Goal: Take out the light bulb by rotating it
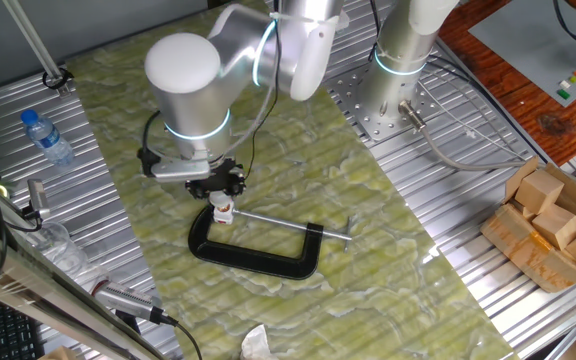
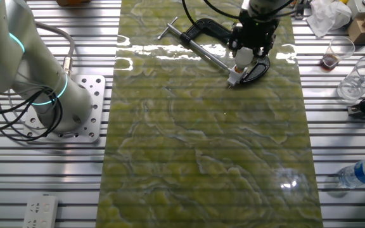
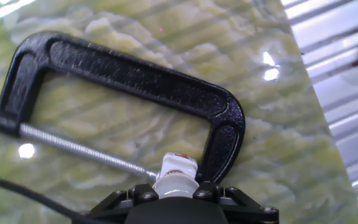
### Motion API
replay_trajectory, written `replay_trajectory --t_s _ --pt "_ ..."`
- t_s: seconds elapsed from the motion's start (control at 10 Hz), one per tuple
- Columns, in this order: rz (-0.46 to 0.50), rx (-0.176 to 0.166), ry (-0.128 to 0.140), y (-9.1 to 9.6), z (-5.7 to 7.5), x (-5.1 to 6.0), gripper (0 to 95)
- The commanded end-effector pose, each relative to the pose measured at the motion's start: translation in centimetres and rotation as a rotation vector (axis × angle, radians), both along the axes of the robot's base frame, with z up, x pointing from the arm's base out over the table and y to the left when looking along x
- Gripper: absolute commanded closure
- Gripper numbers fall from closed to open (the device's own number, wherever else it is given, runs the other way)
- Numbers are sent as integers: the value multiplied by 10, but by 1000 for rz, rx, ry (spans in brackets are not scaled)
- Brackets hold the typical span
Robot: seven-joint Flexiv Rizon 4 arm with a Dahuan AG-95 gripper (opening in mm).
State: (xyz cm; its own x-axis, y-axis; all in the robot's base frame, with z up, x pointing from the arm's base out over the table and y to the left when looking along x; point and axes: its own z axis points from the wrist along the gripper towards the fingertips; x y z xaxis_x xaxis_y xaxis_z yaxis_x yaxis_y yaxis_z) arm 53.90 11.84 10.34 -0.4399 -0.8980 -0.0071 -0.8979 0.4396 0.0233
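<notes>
my gripper [image 3: 174,198] looks clamped on the light bulb [image 3: 175,176], which i judge light, slick and fragile in the c-clamp [image 3: 126,68], so i'd hold its dome gently.

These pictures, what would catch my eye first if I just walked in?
Probably the black C-clamp lying flat on the green marbled mat, mid-table. At one end of it stands the small white light bulb, with the gripper right on top of it. Off on the metal table edge lies a blue-capped bottle.
</notes>
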Motion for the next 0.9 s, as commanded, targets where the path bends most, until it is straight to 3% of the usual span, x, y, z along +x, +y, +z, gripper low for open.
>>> replay_trajectory --t_s 0.1,0.5,0.9 --pt "-219 45 1 7 4 4 950" --pt "-492 78 15 32 12 13 950" --pt "-638 80 21 38 4 11 950"
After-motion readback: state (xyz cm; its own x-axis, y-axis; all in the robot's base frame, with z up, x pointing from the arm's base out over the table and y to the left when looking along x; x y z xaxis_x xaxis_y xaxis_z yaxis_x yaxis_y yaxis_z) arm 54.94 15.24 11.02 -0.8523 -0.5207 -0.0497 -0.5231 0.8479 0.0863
